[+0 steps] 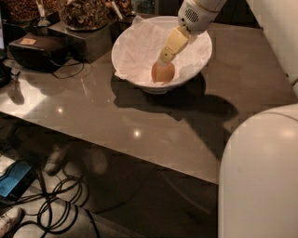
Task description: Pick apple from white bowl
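Note:
The apple [164, 74], pale orange with a reddish blush, lies inside the white bowl [203, 55], which is lined with crumpled white napkins and stands at the back of the grey table. My gripper [163, 63] reaches down into the bowl from the upper right. Its yellowish tip is right at the top of the apple and seems to touch it. The apple rests on the napkins in the bowl.
Dark glass jars of nuts [84, 11] and a black box [35, 50] with a cable stand at the back left. The table's front edge [116, 160] runs diagonally, with cables [56, 209] on the floor below. My white body [260, 176] fills the lower right.

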Controlling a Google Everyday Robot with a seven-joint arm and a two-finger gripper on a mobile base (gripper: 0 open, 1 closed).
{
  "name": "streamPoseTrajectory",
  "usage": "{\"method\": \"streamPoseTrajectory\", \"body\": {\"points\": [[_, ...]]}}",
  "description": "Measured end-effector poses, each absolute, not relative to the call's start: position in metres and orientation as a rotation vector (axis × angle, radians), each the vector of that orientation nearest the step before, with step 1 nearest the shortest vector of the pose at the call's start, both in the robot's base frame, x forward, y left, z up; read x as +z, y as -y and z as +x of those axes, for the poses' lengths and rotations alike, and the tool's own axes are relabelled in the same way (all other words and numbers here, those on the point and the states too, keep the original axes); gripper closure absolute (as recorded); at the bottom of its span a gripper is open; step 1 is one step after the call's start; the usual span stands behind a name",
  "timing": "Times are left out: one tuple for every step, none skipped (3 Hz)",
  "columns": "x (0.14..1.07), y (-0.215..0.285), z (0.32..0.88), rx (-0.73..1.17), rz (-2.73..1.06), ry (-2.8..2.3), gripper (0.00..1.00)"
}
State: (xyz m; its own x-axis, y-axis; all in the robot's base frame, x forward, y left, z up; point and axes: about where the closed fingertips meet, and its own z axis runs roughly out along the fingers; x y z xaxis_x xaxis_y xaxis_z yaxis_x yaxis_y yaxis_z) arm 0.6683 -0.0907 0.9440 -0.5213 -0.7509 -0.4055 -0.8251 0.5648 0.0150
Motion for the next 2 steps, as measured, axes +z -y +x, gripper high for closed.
{"method": "streamPoseTrajectory", "body": {"points": [[0.933,0.088,0.674,0.319,-1.283,-2.471,0.1],[0.921,0.083,0.679,0.341,-1.284,-2.494,0.16]]}}
